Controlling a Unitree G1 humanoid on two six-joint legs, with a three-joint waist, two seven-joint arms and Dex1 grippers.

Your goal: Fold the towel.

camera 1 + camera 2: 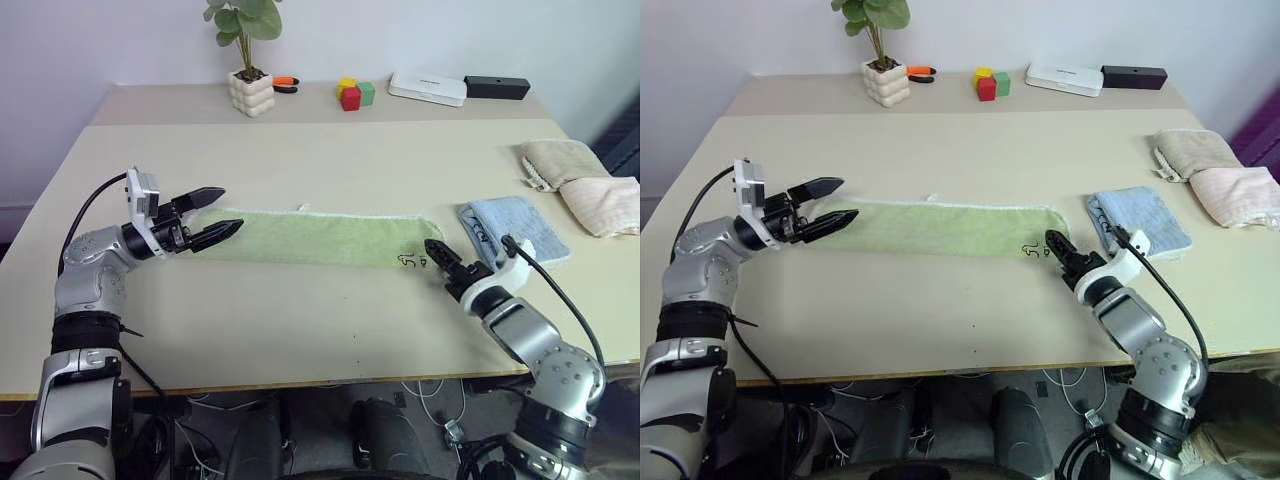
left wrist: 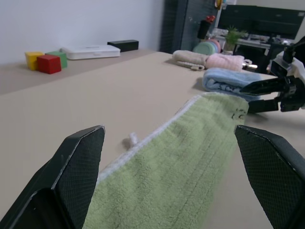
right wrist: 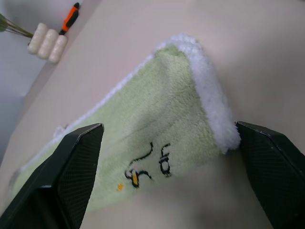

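The towel (image 1: 320,238) is light green with white edging and lies as a long, narrow strip across the middle of the table. A dark printed mark (image 3: 150,164) sits near its right end, and a small white loop (image 2: 132,139) sticks out of its far edge. My left gripper (image 1: 229,209) hovers open just above the towel's left end, fingers spread wide and pointing along the strip. My right gripper (image 1: 437,252) is open at the right end. In the right wrist view, the towel's white-edged corner (image 3: 209,102) lies between its two fingers, close to one of them.
A folded light blue cloth (image 1: 513,230) lies just right of the towel's end. Beige and pinkish towels (image 1: 580,180) lie at the right edge. On the back shelf stand a potted plant (image 1: 251,92), an orange-handled tool (image 1: 285,83), coloured blocks (image 1: 353,94), a white box (image 1: 427,88) and a black box (image 1: 497,87).
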